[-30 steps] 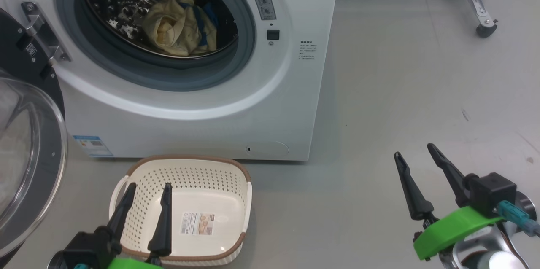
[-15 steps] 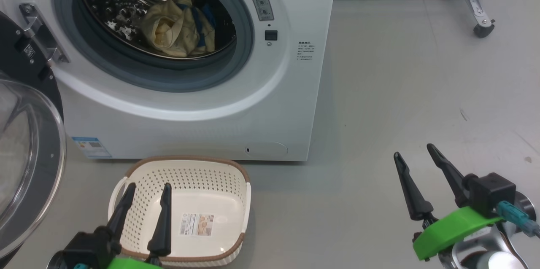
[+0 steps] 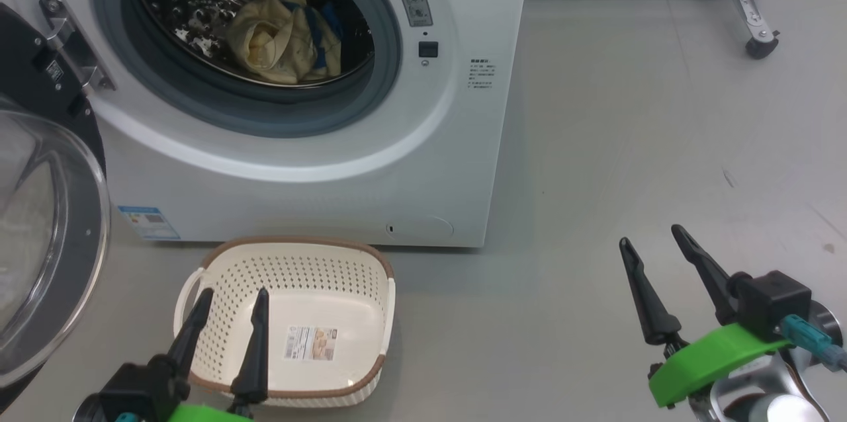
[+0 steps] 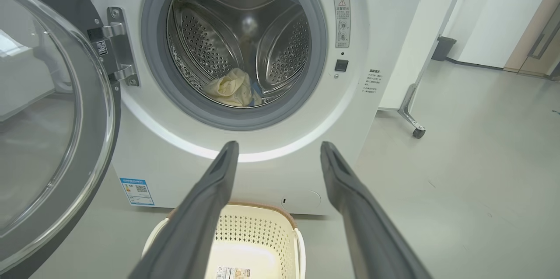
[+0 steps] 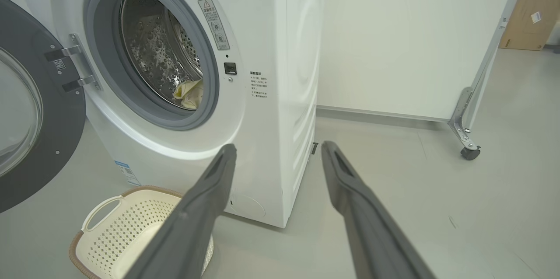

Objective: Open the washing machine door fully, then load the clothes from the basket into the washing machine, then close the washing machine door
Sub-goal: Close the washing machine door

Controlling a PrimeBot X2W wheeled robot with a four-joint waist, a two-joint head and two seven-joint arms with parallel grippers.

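Note:
The white washing machine (image 3: 317,164) stands open, its black-framed glass door (image 3: 46,237) swung out to the left on its hinge. Cream-yellow clothes with blue patches (image 3: 288,35) lie at the bottom of the steel drum, also visible as clothes (image 4: 232,91) in the left wrist view. On the floor in front sits the cream basket (image 3: 291,323), holding nothing but its label sticker. My left gripper (image 3: 231,299) hovers open over the basket's near left side. My right gripper (image 3: 652,240) stands open over bare floor to the machine's right, holding nothing.
Grey floor stretches to the right of the machine. A metal frame leg with a caster wheel (image 3: 761,45) stands at the far right. A white wall (image 5: 415,38) runs behind it, and a brown cardboard box (image 5: 529,12) stands further back.
The whole head view has shifted slightly, so the camera moved. Both grippers stay open where they were; the clothes, basket and door have not moved.

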